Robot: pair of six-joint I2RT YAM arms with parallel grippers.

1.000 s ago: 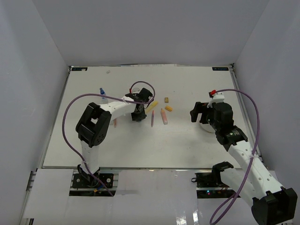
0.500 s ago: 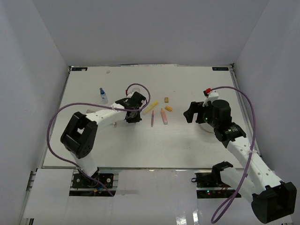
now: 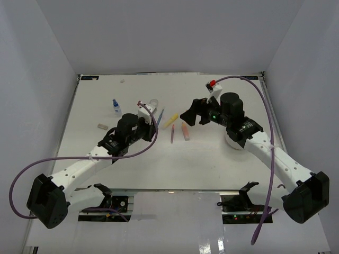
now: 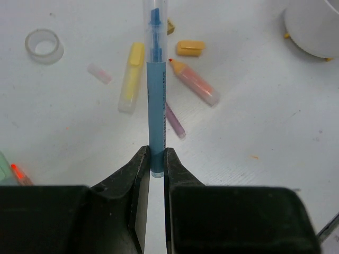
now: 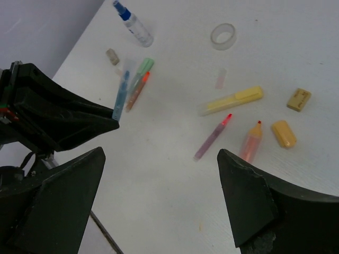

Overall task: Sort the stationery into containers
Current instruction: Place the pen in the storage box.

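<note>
My left gripper (image 4: 153,159) is shut on the lower end of a blue pen (image 4: 157,100) and holds it above the table; the pair also shows in the top view (image 3: 151,123). My right gripper (image 5: 159,174) is open and empty, high above the scattered items. On the table lie a yellow marker (image 4: 131,76), an orange marker (image 4: 195,82), a purple pen (image 4: 175,120), a tape ring (image 4: 44,45), a green marker (image 5: 142,71), an orange pen (image 5: 137,91) and a blue-capped bottle (image 5: 133,24). The white tub (image 3: 233,144) is partly hidden under the right arm.
An orange cap-like piece (image 5: 284,133), a tan eraser (image 5: 299,99), a small grey eraser (image 5: 112,56) and a pale pink piece (image 5: 221,78) lie among the pens. The grey eraser (image 3: 103,126) lies at the left. White walls enclose the table.
My left arm has risen, now holding the blue pen up. My right arm has swung left and away, over the scattered items.
</note>
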